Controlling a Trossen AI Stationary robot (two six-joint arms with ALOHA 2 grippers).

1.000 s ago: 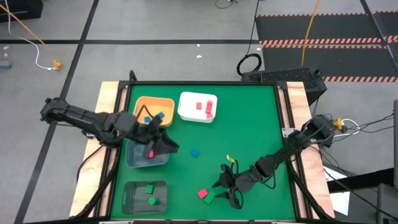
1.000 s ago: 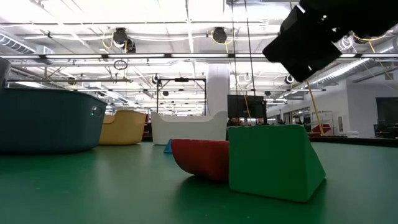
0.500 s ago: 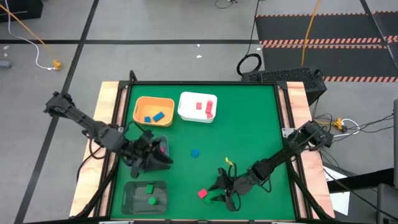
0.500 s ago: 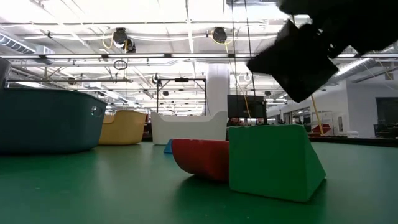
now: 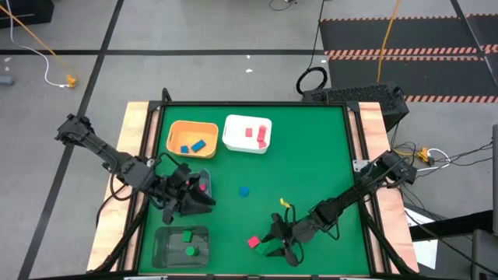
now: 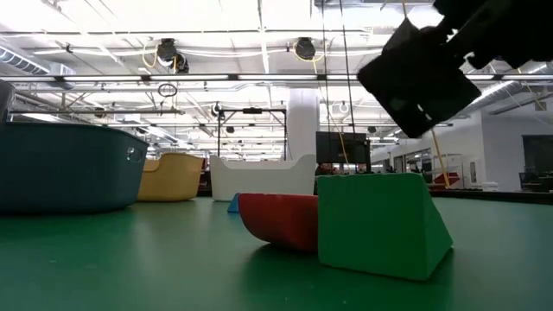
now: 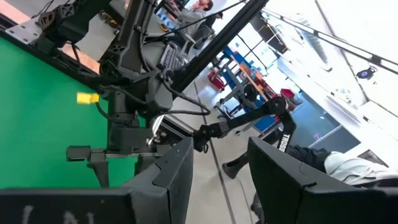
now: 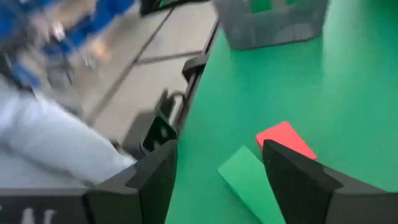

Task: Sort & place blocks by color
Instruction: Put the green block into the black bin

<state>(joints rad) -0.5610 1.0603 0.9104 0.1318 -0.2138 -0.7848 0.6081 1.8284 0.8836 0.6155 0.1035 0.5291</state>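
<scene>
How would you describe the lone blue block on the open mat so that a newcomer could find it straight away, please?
Start at the white bin at the far side of the green table. Come towards the near edge from it onto the open mat: the blue block sits there alone. It is the only blue piece outside a bin; the other loose blocks are red and green, by the right gripper.

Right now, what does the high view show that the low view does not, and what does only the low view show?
Only the high view shows the left gripper over the grey bin, the bin with green blocks, the lone blue block and the contents of the orange bin and white bin. Only the low view shows the room's ceiling lights and that the red block touches the green block. Both show the right gripper above that pair, and the green table.
</scene>
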